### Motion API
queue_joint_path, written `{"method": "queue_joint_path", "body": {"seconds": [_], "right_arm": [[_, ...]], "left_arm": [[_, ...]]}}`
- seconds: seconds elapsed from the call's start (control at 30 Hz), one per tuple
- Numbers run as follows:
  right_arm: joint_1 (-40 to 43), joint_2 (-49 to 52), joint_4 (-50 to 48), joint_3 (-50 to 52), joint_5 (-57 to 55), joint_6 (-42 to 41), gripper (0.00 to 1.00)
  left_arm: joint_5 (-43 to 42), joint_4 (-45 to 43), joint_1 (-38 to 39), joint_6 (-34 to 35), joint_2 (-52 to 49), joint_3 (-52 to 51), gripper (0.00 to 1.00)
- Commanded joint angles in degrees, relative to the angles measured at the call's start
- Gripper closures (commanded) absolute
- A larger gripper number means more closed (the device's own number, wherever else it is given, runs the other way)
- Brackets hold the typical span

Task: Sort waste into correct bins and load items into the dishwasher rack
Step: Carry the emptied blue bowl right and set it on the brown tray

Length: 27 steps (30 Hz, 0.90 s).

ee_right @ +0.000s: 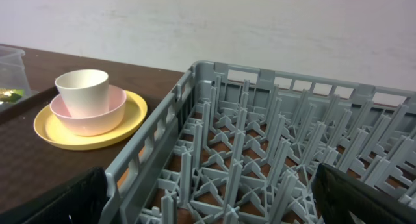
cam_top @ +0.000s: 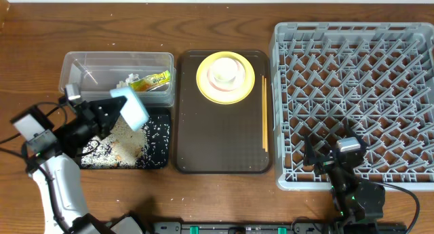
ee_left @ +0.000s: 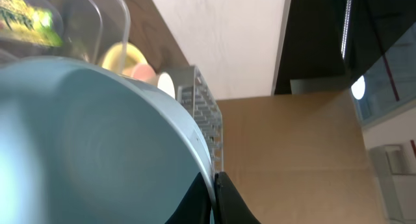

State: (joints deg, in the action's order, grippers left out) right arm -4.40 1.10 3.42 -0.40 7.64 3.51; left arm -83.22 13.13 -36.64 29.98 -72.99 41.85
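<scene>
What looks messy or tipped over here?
The round light blue bowl is tipped steeply in the left hand above the shallow glossy black rectangular tray, where loose white rice grains lie scattered. Nothing else stands out.

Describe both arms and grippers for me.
Left arm: white link, black joints, pale camera block, loose black cables, black left gripper. Right arm: black, grey camera block, small green light, black right gripper.
</scene>
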Motion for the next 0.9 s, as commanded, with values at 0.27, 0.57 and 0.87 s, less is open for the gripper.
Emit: {"method": "queue_joint_path", "body": {"seconds": [0.27,0.57,0.87], "right_arm": [[0.26,0.04,0.22,0.09,-0.33,-0.24,0.01],[0.26,0.04,0.24,0.09,-0.33,-0.24,0.01],[0.26,0.04,0.24,0.09,-0.33,-0.24,0.01]], "left_arm": [[10.8,1.84,20.46,1.53,-0.52,0.2,0.94],[39.6,1.84,48.17,3.56,-0.52,0.2,0.94],[77.4,5.31,71.97,3.54,-2.14,0.2,0.91]]}}
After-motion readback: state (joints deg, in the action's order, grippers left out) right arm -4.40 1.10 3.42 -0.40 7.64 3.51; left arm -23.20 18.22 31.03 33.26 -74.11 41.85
